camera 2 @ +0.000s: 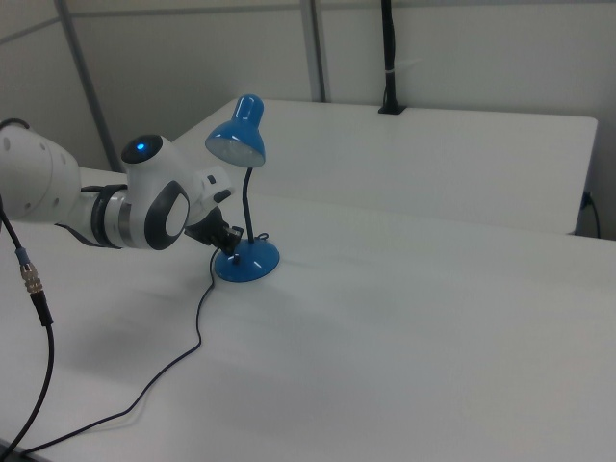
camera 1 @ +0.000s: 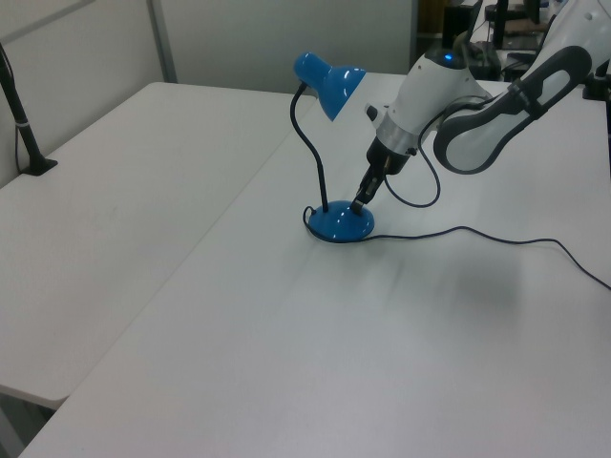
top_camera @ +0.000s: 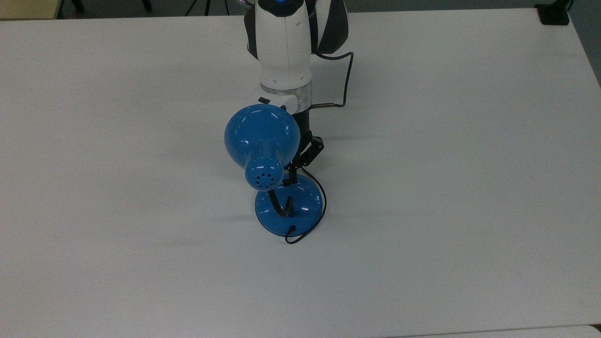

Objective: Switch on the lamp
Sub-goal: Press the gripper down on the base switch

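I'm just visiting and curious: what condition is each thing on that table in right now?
lamp: upright, shade tilted, no glow visible.
lamp base: flat on the table.
cord: slack, trailing across the table.
gripper: tip down at the base, by the switch side.

Glossy blue lamp [camera 1: 336, 221] stands upright on its round base (shade tilted down).
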Available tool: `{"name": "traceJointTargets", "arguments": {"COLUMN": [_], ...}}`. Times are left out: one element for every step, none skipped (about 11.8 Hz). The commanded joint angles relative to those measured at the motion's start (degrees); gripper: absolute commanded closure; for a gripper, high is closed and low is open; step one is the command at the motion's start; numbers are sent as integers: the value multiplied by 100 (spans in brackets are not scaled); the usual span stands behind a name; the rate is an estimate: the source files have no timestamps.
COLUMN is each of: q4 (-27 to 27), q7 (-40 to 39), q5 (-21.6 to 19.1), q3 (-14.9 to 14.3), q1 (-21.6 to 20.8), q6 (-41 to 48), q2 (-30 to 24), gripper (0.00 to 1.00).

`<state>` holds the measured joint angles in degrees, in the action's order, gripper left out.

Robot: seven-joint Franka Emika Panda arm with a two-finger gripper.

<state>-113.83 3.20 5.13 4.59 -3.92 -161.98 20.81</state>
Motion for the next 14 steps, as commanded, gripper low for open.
{"name": "traceJointTargets", "arguments": {"q4": [89, 98, 98, 98, 115, 168, 177, 168, 159, 142, 124, 124, 124, 124], "q7": [84, 84, 84, 84, 84, 84, 84, 84, 93, 93, 136, 302, 338, 347], "q5": [94, 94, 94, 94, 94, 94, 85, 85, 85, 68, 41, 59, 59, 59], "q3": [-38, -38, -38, -38, -38, -38, -38, -38, -38, -38, -38, -38, -38, -38], "q1": [-39, -39, -39, -30, -22, -30, -22, -22, -30, -30, -30, -30, -39, -30], "q6": [-140, -140, -140, -140, -149, -167, -167, -158, -141, -132, -106, -97, -88, -88], "q2": [142, 151, 169, 195, 256, 292, 309, 292, 240, 196, 117, 73, 55, 55], "gripper": [100, 100, 100, 100, 100, 100, 100, 100, 100, 100, 100, 100, 100, 100]}}
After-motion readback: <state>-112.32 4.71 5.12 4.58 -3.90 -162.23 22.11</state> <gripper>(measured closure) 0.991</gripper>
